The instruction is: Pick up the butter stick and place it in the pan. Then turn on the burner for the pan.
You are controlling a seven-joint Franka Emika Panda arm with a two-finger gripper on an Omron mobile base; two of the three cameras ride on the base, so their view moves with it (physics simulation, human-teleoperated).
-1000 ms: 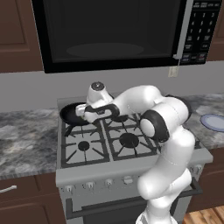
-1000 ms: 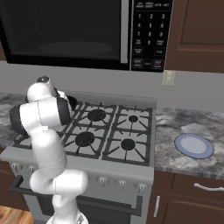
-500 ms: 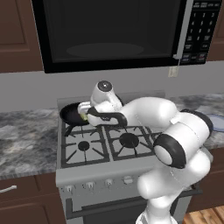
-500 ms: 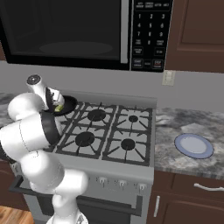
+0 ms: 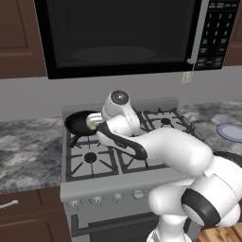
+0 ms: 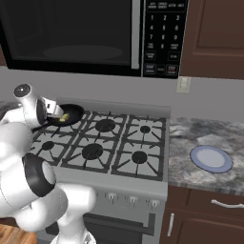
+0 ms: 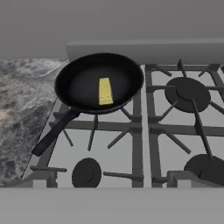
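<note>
The black pan [image 7: 99,81] sits on the rear left burner of the stove, its handle pointing toward the front left. The pale-yellow butter stick [image 7: 105,91] lies flat inside it, touching no finger. My gripper [image 7: 112,179] is open, held above the front left burner and looking down toward the pan from a short distance. In the left base view the gripper [image 5: 93,125] hangs at the pan's [image 5: 78,122] right rim. In the right base view the butter stick [image 6: 62,116] shows yellow in the pan [image 6: 69,113]. The pan hides the burner under it.
A row of knobs [image 5: 118,196] runs along the stove's front panel. Other burners [image 7: 189,88] with black grates lie to the right. A pale blue plate [image 6: 211,158] rests on the right counter. A microwave [image 6: 86,33] hangs above the stove.
The arm's elbow has swung out to the right and low. The hand has stayed near the pan, and the butter has lain in the pan since half a second ago.
</note>
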